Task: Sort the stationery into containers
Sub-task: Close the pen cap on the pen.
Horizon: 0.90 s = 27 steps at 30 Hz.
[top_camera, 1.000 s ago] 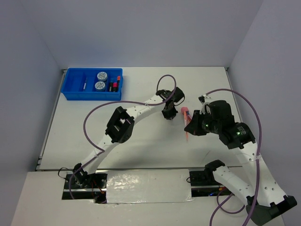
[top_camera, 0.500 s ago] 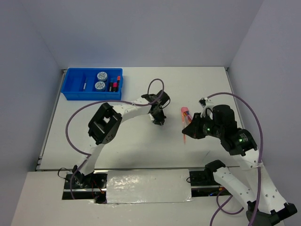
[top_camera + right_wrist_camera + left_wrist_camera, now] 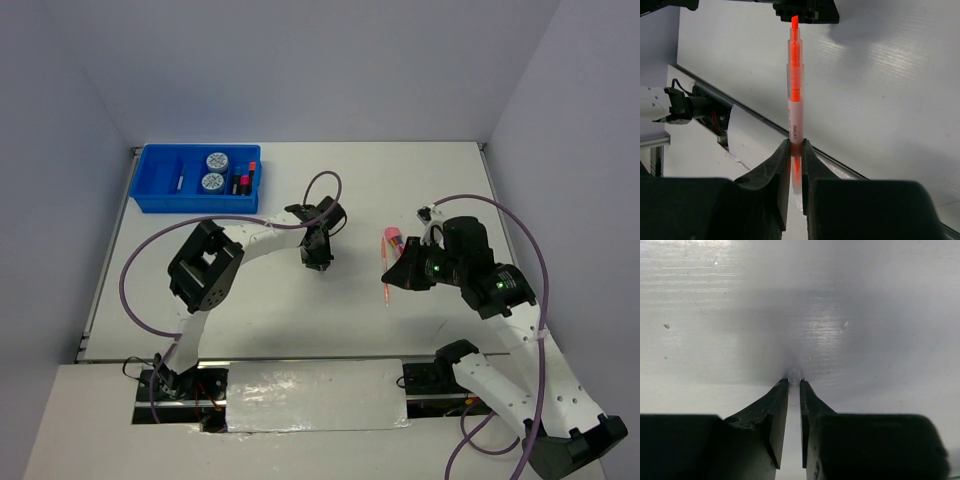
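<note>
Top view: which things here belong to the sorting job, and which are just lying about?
Job: blue tray; two discs and markers inside it; orange pen in the right gripper.
Lying about: purple cables; shiny panel at the near edge.

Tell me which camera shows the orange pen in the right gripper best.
Right wrist: the orange pen fills the frame, clamped in the right gripper, with its tip and label visible. The top view shows it small and thin; the left wrist view misses it.

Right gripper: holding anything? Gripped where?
Yes. The right gripper pinches the orange pen on its barrel near the back end, with the tip pointing away.
</note>
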### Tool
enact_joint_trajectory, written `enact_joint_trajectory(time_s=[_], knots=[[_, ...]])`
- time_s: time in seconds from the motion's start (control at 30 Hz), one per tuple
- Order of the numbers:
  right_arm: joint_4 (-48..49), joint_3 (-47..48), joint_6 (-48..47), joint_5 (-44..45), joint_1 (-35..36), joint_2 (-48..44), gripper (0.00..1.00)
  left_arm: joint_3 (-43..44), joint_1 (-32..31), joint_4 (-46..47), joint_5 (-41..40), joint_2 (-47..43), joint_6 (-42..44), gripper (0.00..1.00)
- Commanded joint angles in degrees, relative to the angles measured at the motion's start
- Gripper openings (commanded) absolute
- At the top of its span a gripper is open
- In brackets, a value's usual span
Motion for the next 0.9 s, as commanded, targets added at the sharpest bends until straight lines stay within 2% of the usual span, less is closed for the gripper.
enact_joint_trajectory(time_s=[0.0, 0.1, 0.17, 0.3, 0.4, 0.43, 0.63, 0.73, 0.87], knots=[[1.5, 2.9, 0.9, 0.2, -0.3, -0.3, 0.00, -6.7, 0.8, -11.2, -6.9, 9.2, 5.4, 0.29], [1.1, 3.3, 1.3, 0.7, -0.3, -0.9, 0.00, -5.9, 0.9, -11.3, -7.3, 10.0, 6.1, 0.37], [1.0, 3.4, 1.7, 1.0, -0.3, -1.0, 0.00, -5.5, 1.0, -11.4, -7.6, 10.3, 6.5, 0.46], [1.0, 3.4, 2.4, 1.4, -0.3, -1.5, 0.00, -5.5, 1.2, -11.2, -7.8, 10.6, 7.0, 0.44], [1.2, 3.0, 2.8, 1.4, -0.3, -1.8, 0.00, -5.1, 1.4, -11.3, -8.1, 11.1, 7.4, 0.36], [1.1, 2.9, 2.9, 1.6, -0.3, -2.0, 0.00, -4.7, 1.4, -11.5, -8.4, 11.2, 7.4, 0.28], [1.4, 2.8, 3.1, 1.6, -0.3, -2.4, 0.00, -5.7, 1.3, -11.6, -9.2, 11.8, 7.7, 0.30], [2.1, 2.0, 3.5, 0.9, -0.3, -2.6, 0.00, -6.7, 1.4, -10.9, -9.0, 12.1, 8.1, 0.36], [2.8, 1.4, 4.0, 0.6, -0.3, -3.0, 0.00, -7.7, 1.2, -11.4, -10.5, 13.0, 8.1, 0.38]])
